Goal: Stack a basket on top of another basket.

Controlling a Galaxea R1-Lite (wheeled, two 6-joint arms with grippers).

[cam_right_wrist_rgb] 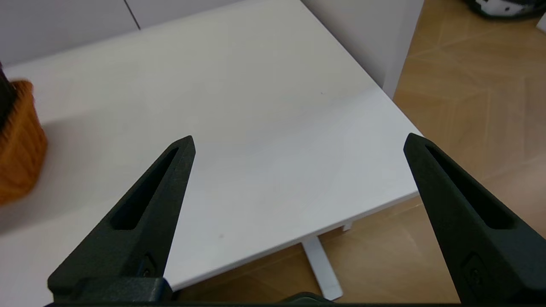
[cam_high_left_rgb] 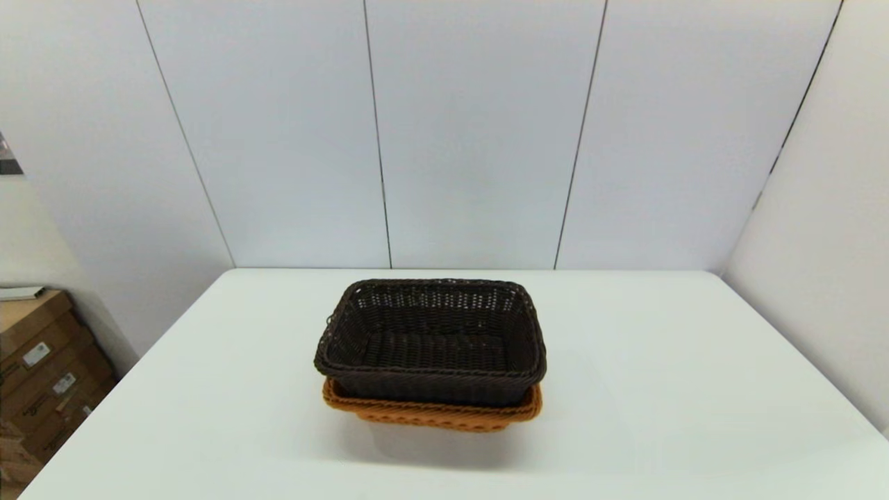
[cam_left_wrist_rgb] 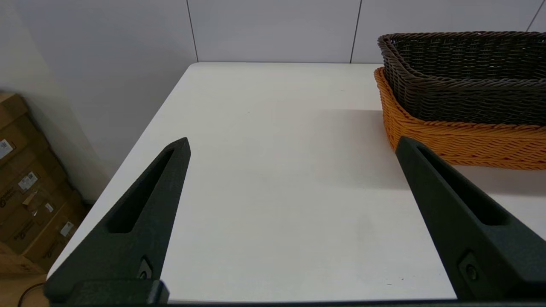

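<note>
With the dark brown wicker basket [cam_high_left_rgb: 430, 340] nested in the orange-tan wicker basket [cam_high_left_rgb: 430, 414] at frame centre, left gripper [cam_left_wrist_rgb: 292, 145] and right gripper [cam_right_wrist_rgb: 298, 143], both spread wide and empty, should retreat without nudging the stack.

Dark brown basket [cam_high_left_rgb: 430, 340] nested upright in orange-tan basket [cam_high_left_rgb: 430, 414], mid-table

Left gripper [cam_left_wrist_rgb: 292, 143] jaws spread wide above white counter [cam_left_wrist_rgb: 264, 170]. Dark brown basket [cam_left_wrist_rgb: 465, 76] nested inside orange-tan basket [cam_left_wrist_rgb: 460, 140]. Cardboard boxes [cam_left_wrist_rgb: 25, 192] beside counter.
</note>
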